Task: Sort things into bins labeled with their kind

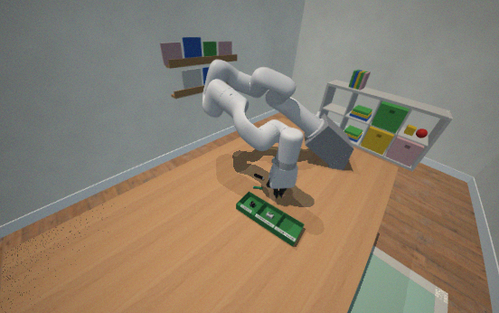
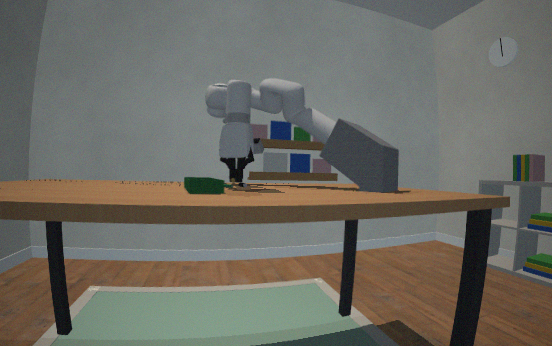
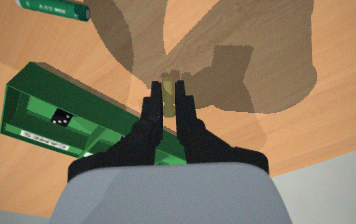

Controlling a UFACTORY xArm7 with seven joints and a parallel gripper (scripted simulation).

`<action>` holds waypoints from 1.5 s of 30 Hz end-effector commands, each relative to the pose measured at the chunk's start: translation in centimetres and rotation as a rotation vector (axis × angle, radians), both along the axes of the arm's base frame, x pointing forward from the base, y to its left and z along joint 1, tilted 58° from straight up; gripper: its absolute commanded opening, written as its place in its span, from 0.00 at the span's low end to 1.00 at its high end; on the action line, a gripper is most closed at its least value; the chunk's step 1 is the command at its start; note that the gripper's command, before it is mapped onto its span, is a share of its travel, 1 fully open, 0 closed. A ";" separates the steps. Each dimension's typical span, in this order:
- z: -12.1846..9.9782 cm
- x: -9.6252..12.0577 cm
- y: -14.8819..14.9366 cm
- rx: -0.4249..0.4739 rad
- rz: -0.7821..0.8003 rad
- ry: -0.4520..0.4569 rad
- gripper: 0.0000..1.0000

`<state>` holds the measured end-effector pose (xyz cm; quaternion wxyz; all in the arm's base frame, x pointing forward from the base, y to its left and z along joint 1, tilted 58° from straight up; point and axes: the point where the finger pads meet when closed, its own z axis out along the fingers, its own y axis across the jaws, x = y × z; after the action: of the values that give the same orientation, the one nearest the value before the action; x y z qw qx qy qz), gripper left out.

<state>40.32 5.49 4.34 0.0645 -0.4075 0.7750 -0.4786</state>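
Note:
My gripper (image 3: 168, 93) is down at the table top and shut on a small olive-yellow cylinder (image 3: 169, 95) that lies on the wood just behind the green bin row (image 1: 268, 219). The gripper also shows in the top view (image 1: 278, 192) and in the exterior view (image 2: 237, 181). The bin row has three labelled compartments. A black die (image 3: 61, 118) lies in the left one, and a small grey thing (image 1: 269, 214) lies in the middle one. A green battery-like cylinder (image 3: 52, 9) lies on the table at the wrist view's top left. A black cylinder (image 1: 258, 175) lies behind the bins.
The arm's grey base block (image 1: 329, 146) stands on the table behind the gripper. A shelf unit (image 1: 384, 122) with coloured boxes stands off the table at the right. Wall shelves (image 1: 199, 61) hang at the back.

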 end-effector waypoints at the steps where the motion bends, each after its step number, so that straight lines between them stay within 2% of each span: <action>1: 0.7 -0.6 1.0 0.002 0.003 -0.001 0.00; 11: 2.1 -1.9 2.8 0.002 0.003 -0.001 0.00; 29: 1.9 -1.7 2.5 0.002 0.003 -0.001 0.00; 37: 0.3 1.3 5.9 0.002 0.003 -0.001 0.00; 42: -0.2 2.4 7.1 0.002 0.003 -0.001 0.00; 45: -0.8 3.5 8.4 -0.071 0.083 0.103 0.00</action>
<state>42.62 12.35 4.07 0.0592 -0.4176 0.7702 -0.4784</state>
